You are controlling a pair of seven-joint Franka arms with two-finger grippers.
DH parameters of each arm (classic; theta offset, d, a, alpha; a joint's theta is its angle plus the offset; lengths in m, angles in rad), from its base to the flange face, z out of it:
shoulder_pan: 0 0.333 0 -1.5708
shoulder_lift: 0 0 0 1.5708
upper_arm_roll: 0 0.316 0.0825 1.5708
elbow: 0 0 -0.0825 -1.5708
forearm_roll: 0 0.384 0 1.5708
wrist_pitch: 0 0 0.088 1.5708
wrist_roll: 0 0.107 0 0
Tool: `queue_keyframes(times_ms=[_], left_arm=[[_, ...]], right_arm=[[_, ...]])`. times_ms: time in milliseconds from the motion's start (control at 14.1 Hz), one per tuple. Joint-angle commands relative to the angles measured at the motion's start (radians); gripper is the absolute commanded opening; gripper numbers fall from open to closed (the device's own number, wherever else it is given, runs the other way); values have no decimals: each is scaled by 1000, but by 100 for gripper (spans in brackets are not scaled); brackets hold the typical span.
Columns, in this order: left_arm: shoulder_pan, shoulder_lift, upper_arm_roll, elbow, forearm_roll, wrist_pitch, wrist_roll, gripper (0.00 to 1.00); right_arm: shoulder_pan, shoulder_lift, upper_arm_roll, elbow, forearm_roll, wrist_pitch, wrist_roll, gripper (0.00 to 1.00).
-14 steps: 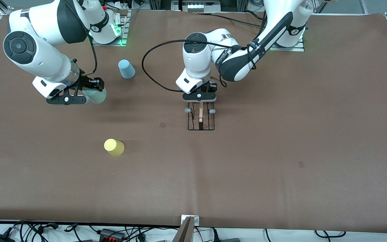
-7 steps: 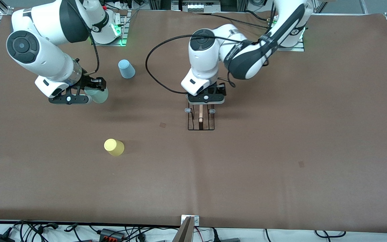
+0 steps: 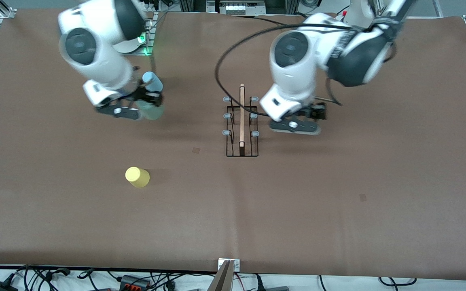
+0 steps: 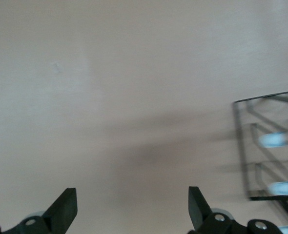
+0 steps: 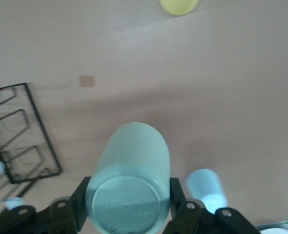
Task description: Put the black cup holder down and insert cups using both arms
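The right gripper is clamping the mint green cup; the left gripper is hanging wide open, empty, beside the black cup holder. The cup, seemingly gripped low, risks knocking a prong.

Black right gripper around a pale mint green cup; pale blue cup beside it; yellow cup; black wire cup holder; brown table.

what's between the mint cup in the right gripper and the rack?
Nothing: bare brown table between the mint cup, held by the right gripper, and the black cup holder. Front view shows it.
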State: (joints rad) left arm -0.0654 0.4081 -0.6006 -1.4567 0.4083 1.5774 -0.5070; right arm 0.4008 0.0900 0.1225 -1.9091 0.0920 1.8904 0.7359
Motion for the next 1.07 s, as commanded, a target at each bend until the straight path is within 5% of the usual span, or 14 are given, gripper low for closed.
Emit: queue_keyframes(times_ms=[0,356,640,996], left_arm=[[128,-15,-11,4,10,-43,201,100],[292,-18,-18,6,-8,-42,356,100],[418,-52,-15,7,-143,-43,491,100],[440,-95,-10,7,-144,-62,545,100]], right_arm=[[113,43,23,7,9,96,240,10],[199,77,95,5,6,226,498,10],[240,119,118,2,-26,299,568,10],[253,158,120,1,-54,322,574,10]])
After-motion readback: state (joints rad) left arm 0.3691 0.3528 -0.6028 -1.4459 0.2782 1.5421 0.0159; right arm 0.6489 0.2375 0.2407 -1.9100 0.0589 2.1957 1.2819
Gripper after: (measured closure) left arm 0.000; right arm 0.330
